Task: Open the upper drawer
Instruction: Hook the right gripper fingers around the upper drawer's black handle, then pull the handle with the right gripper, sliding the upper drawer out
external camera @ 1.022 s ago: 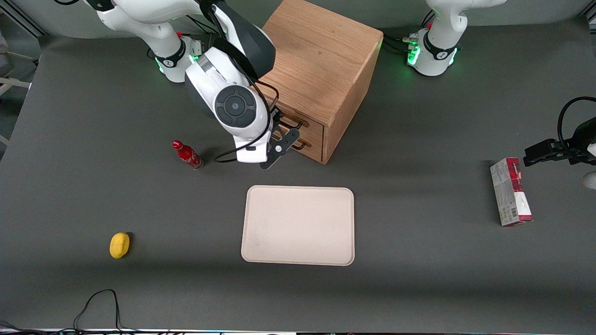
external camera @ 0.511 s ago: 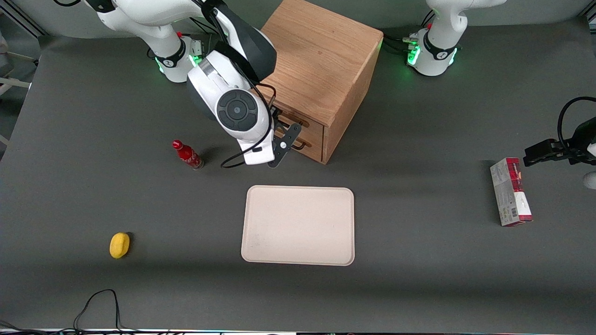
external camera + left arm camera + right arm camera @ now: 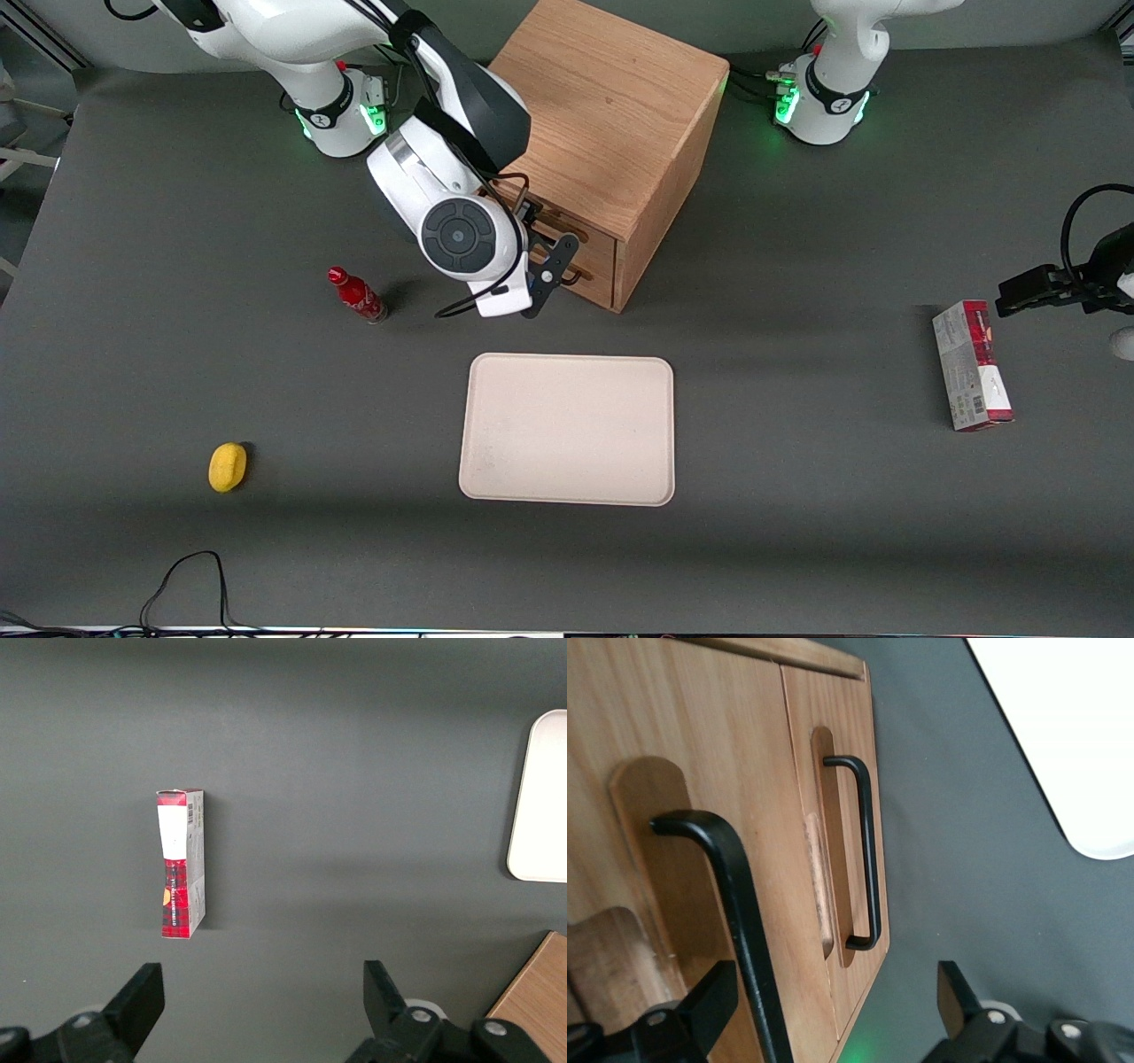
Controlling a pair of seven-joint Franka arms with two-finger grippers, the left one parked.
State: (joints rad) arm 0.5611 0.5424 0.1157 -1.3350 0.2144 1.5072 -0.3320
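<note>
- Two black wire handles show on the oak cabinet (image 3: 611,133) front; only the right wrist view shows them close, the upper drawer (image 3: 673,904) with its handle (image 3: 735,904) nearest the camera and the lower drawer (image 3: 833,753) with its own handle (image 3: 864,855) beside it
- No writing can be read on the red and grey carton (image 3: 182,864); the left wrist view shows a white panel, tartan pattern and barcode
- The gripper (image 3: 833,1010) sits in front of the drawers with its fingers spread apart, the upper handle's bar between them, nothing clamped
- Front view shows the rounded cream tray (image 3: 567,430), a small red bottle (image 3: 356,295) standing upright, a yellow oval object (image 3: 227,466) and the dark grey matte table (image 3: 797,532)
- The upper drawer looks shut, flush with the cabinet face
</note>
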